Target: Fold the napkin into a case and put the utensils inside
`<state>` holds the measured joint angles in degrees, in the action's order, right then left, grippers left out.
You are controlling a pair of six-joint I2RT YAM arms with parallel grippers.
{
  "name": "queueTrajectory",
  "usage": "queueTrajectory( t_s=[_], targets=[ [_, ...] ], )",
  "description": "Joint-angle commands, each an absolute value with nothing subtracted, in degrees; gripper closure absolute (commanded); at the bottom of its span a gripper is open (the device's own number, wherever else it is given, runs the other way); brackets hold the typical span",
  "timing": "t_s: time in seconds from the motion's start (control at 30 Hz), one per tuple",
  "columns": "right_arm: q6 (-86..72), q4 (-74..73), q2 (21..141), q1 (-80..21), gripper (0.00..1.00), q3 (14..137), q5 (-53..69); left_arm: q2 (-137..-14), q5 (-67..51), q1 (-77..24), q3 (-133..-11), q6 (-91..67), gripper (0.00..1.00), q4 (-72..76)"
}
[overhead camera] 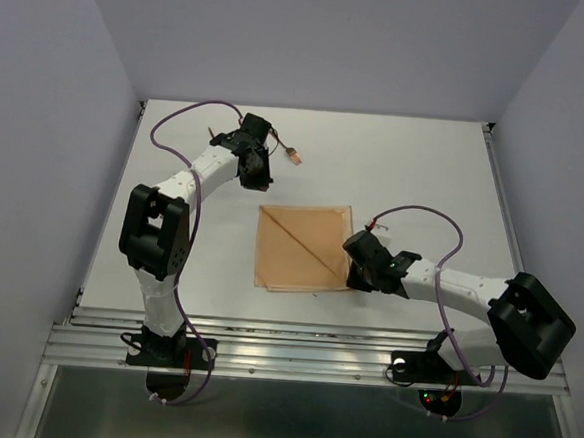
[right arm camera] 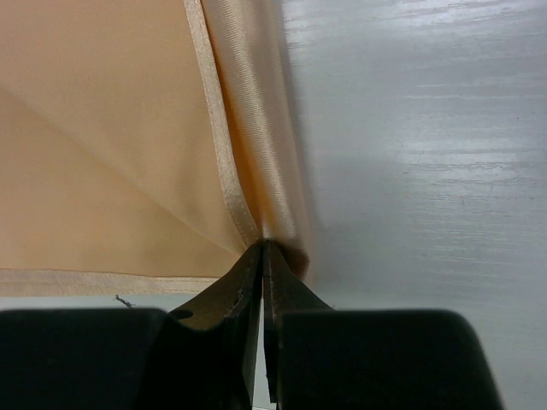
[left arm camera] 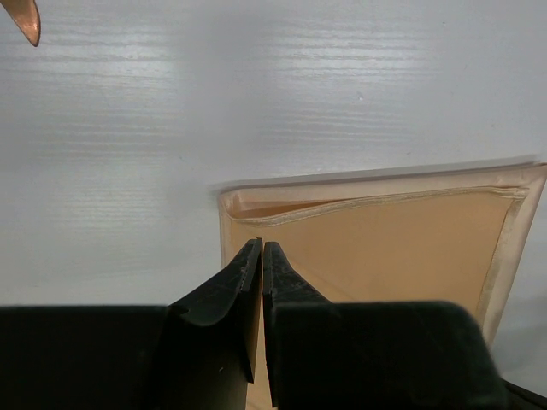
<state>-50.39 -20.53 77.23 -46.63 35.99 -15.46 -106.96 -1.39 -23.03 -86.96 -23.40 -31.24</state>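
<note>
Overhead view of a white table [overhead camera: 426, 168] with a tan napkin [overhead camera: 303, 248] lying flat at its middle. Folded into a rough square, with one diagonal edge running from far left to near right.

At the napkin's near right corner, the right gripper [overhead camera: 351, 277], jaws pinched tight on that corner. Up close, hemmed cloth layers gathered to a point right at the black fingertips [right arm camera: 248, 273], with a puffed fold running away along the napkin's right edge. Rest of the napkin spread out to the left and far side of that grip.

Well apart, toward the far left of the table, the left gripper [overhead camera: 258, 182], off the napkin and just beyond its far left corner. Jaws almost together there, only a thin slit between them, nothing seen gripped.

Just right of the left gripper, over bare table, a small reddish-brown fork [overhead camera: 294, 157] with a paler head. At the upper left edge of the left wrist view, a reddish-brown pointed tip [left arm camera: 24, 17], the remainder cut off.
</note>
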Motion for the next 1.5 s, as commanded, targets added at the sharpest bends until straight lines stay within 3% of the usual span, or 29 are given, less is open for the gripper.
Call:
queueTrajectory(
  t_s=[0.0,0.33,0.73,0.93,1.27,1.47],
  targets=[
    [-51.2,-19.5,78.9,-47.3,0.91,36.1,-15.7,-103.3,-0.6,-22.7,-90.3,-22.9,0.84,-32.8],
    [-48.3,-27.2,67.2,-45.4,0.83,40.9,-26.1,-102.5,-0.6,-23.0,-91.1,-23.4,0.84,-32.9],
    [-43.0,-24.3,77.0,-42.9,0.86,37.0,-24.0,-99.1,-4.1,-25.3,-88.9,-21.2,0.82,-30.1],
    [-41.2,-19.2,80.9,-48.2,0.86,38.7,-20.6,-98.1,-1.9,-25.4,-88.9,-20.8,0.81,-31.5],
    [-44.4,-14.3,93.2,-60.6,0.86,52.4,-16.7,-96.2,6.7,-25.3,-90.8,-18.7,0.81,-35.2],
    [-45.3,-17.0,86.3,-60.0,0.78,50.4,-24.8,-94.8,5.4,-25.6,-87.3,-18.2,0.81,-34.4]
  ],
)
